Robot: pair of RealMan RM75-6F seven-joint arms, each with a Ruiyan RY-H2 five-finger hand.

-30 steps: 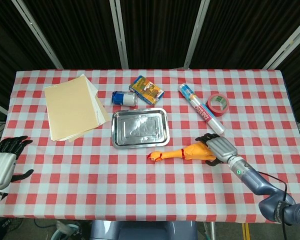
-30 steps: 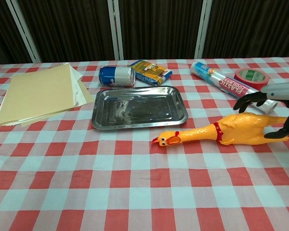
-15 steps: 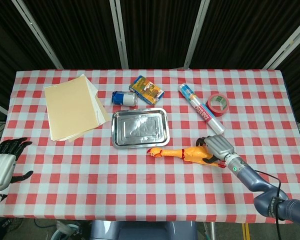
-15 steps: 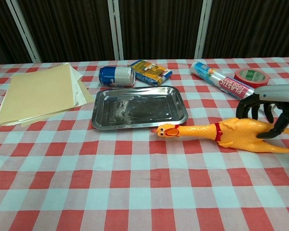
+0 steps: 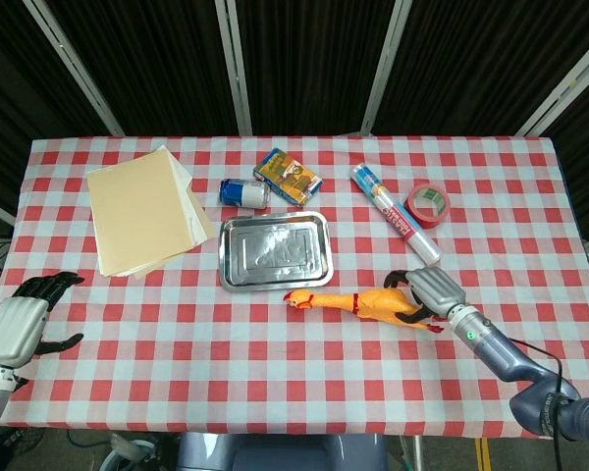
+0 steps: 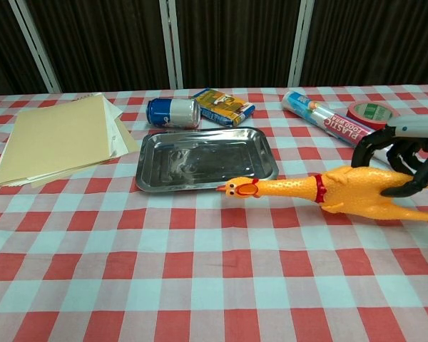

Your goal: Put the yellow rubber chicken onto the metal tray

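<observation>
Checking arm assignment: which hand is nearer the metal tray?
Right. The right hand grips the yellow rubber chicken just right of the metal tray; the left hand sits at the far-left table edge.

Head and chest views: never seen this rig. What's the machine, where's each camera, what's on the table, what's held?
It is a two-armed robot with humanlike hands at a checked table. The head view looks down from above; the chest view looks across the table from low in front.

The right hand grips the body of a yellow rubber chicken, whose head points toward the metal tray. The left hand holds nothing, fingers apart, at the table's left edge.

Also there: a stack of folders, a can, a small box, a roll of plastic wrap and red tape.
</observation>
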